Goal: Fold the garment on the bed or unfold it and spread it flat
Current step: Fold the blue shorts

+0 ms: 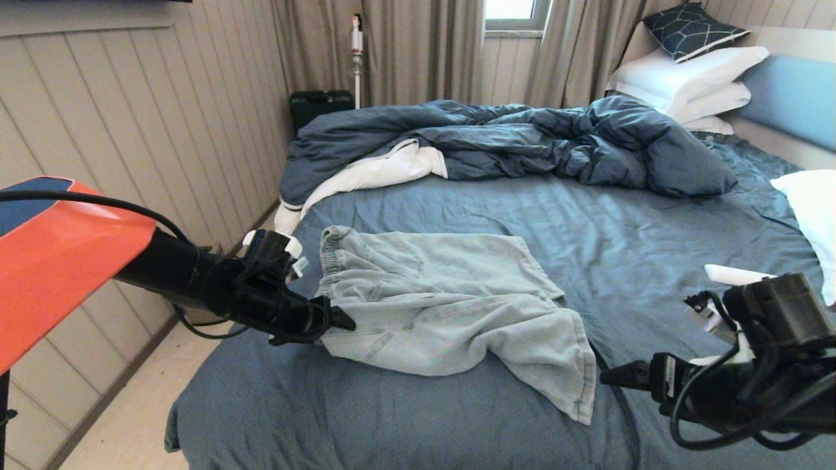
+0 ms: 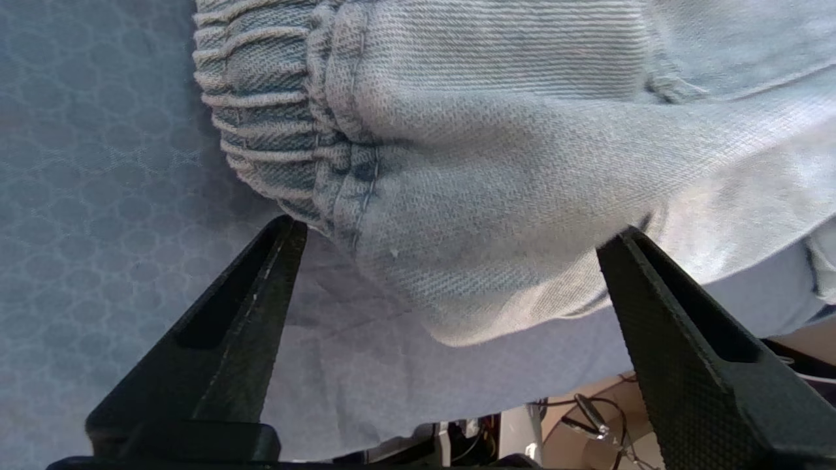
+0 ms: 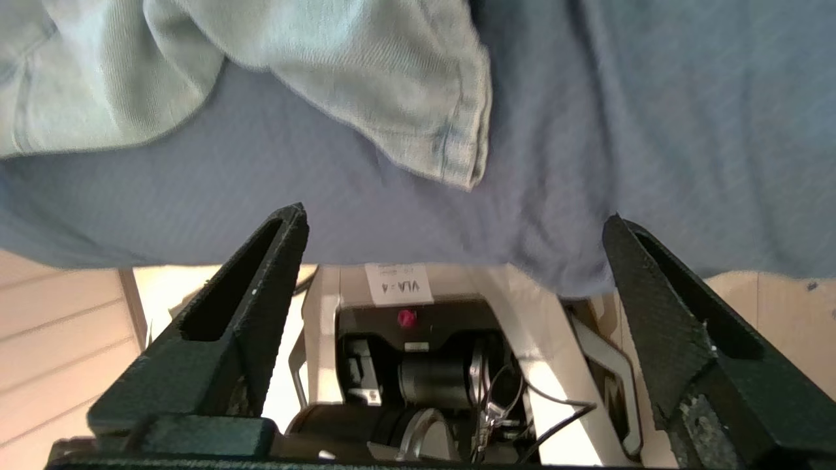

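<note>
The pale blue shorts lie on the bed, folded lengthwise with the elastic waistband at the left and one leg draped over the other toward the front right. My left gripper is open at the waistband's near corner; in the left wrist view the shorts bulge between its spread fingers without being pinched. My right gripper hovers open just right of the leg hem, holding nothing. The drawstring is hidden.
A rumpled dark blue duvet with white lining lies across the far side of the bed. White pillows are stacked at the headboard, and another pillow lies at the right edge. The wall runs along the left.
</note>
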Tool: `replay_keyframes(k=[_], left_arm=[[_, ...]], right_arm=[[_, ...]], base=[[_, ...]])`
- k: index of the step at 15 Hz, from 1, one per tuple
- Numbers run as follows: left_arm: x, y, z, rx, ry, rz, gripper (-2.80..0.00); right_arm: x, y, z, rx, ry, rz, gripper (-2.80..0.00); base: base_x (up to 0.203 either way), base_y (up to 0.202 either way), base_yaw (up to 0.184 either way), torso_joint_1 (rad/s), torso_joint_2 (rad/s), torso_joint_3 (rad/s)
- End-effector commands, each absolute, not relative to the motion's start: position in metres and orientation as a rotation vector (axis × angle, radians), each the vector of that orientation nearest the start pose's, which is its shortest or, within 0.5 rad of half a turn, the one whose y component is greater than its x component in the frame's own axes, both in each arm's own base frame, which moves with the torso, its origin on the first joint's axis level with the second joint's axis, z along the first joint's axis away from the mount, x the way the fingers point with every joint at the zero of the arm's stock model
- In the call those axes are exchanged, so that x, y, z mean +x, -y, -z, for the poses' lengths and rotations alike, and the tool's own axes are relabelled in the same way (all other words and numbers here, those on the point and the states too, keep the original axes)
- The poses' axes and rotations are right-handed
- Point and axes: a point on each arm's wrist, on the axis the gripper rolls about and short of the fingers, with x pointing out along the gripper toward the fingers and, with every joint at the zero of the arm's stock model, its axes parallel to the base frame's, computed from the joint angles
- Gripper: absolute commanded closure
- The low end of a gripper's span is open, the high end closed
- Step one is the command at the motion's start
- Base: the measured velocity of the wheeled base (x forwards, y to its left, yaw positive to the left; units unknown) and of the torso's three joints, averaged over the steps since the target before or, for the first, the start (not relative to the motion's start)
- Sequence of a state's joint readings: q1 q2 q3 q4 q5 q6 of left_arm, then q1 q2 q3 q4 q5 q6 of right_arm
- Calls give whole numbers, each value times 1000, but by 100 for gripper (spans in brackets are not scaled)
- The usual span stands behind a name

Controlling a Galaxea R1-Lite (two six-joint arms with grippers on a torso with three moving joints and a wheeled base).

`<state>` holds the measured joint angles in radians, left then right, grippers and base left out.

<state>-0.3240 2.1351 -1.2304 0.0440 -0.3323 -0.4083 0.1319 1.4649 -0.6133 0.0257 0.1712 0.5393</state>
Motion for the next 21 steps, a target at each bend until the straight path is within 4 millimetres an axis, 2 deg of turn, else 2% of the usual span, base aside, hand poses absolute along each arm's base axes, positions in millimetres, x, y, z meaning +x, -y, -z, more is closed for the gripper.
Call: replay_keyframes(k=[1, 3, 9, 13, 16, 21], left_arm=[[366, 131, -79, -370, -1077, 400, -280], [368, 131, -80, -372, -1071, 401, -280], [369, 131, -80, -369, -1050, 383, -280], [373, 133, -76, -368, -1040, 387, -280], [373, 133, -77, -372, -1038, 388, -280], [373, 133, -75, -375, -1025, 391, -280]], right_arm=[[201, -36, -136, 523, -952, -54, -280], [206, -40, -131, 536, -979, -57, -280], [251, -49, -92, 517, -971, -64, -280], [271, -52, -72, 483, -1004, -46, -280], [277, -53, -73, 463, -986, -41, -280], [292, -64, -90, 463, -919, -92, -280]], base=[[0, 0, 0, 0, 0, 0], [0, 0, 0, 0, 0, 0], [0, 0, 0, 0, 0, 0], [0, 0, 0, 0, 0, 0], [0, 0, 0, 0, 0, 0], [0, 0, 0, 0, 0, 0]])
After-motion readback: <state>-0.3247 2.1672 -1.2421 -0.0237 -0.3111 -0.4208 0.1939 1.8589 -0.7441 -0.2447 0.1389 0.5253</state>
